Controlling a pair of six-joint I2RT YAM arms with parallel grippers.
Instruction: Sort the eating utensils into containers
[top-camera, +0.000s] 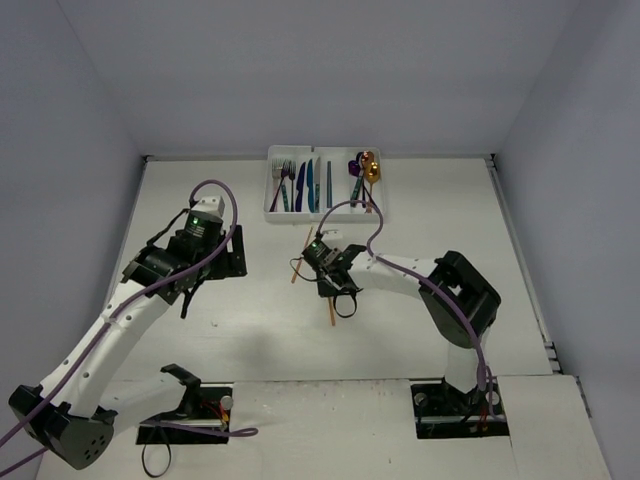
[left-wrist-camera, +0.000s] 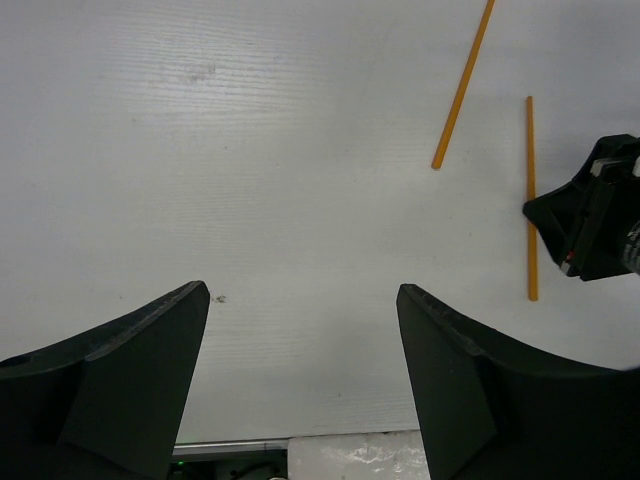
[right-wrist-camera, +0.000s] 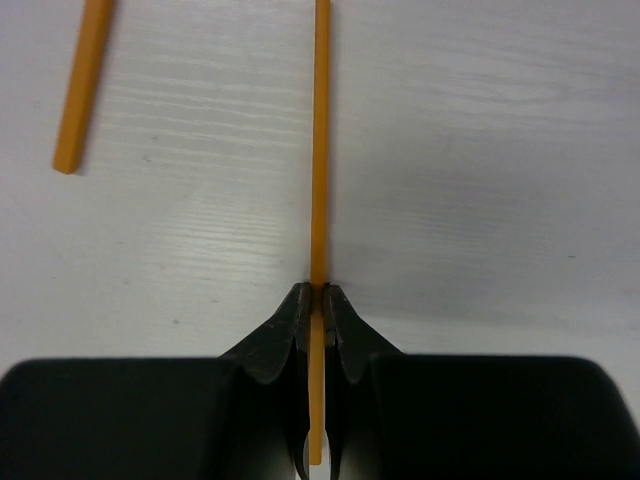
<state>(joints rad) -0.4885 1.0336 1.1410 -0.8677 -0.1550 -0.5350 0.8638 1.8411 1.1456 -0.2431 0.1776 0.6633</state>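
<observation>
Your right gripper is pinched tight on one orange chopstick, which runs straight out from between its fingertips, on the side of the white tray nearer the arm bases. The second orange chopstick lies loose just beside it, also short of the tray. Your left gripper hangs over the table with jaws wide and holding nothing, off to the tray's left.

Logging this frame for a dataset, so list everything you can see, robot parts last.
tray: one, white, table's far edge
utensils: several, silver, blue, teal, purple, gold, in the tray
held chopstick: one, orange, mid-table, gripped
loose chopstick: one, orange, on the table beside it
table: one, white, under everything
arms: two, white and black, bases at near edge
left claw: one, black, open over the table
right claw: one, black, shut on held chopstick
</observation>
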